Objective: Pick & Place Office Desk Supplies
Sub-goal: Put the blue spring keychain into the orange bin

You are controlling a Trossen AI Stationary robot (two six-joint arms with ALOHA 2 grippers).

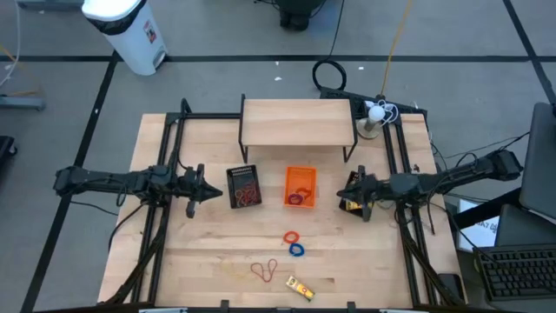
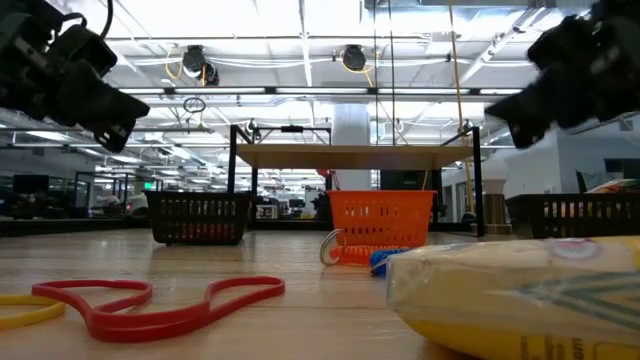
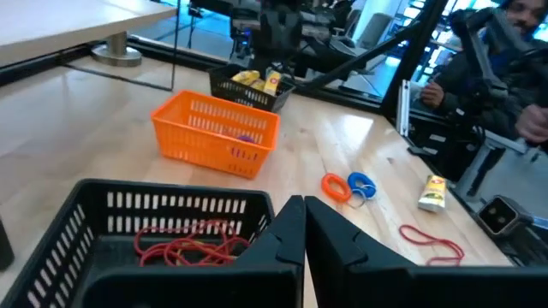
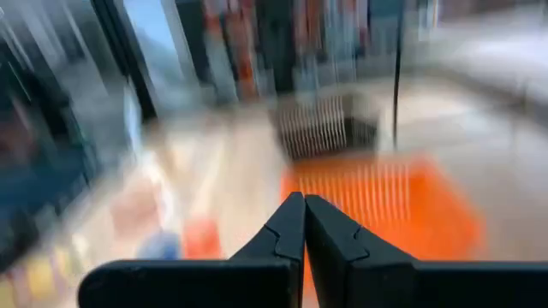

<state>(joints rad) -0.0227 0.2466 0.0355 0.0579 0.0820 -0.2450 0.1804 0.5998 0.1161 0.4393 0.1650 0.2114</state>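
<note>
Sorting partly done, by the look of it. Black basket (image 1: 244,186) with red rubber bands inside, orange basket (image 1: 301,186) with rings inside, second black basket (image 1: 350,193) on the far right holding yellow packets.

Left on the bare table (image 1: 200,261), near the front edge: orange ring (image 1: 290,236) touching blue ring (image 1: 297,249); red rubber band (image 1: 265,269) lying flat, a tan band (image 1: 236,270) just beside it; one yellow packet (image 1: 301,288) nearest the edge.

Left gripper (image 1: 211,191) raised above the table, just left of the black basket with the bands; fingers pressed together, nothing between them. Right gripper (image 1: 344,193) raised over the packet basket; fingers also closed tight, empty. Right wrist picture smeared, probably mid-swing.

Judged step: between picks, neither arm carrying anything.

Next move, most likely: reach toward the front, spread the fingers, come down on one loose item. Rings to orange basket, bands to left black basket, packet to right black basket. Flat band hard to pinch; needs fingertips right down at the wood.
</note>
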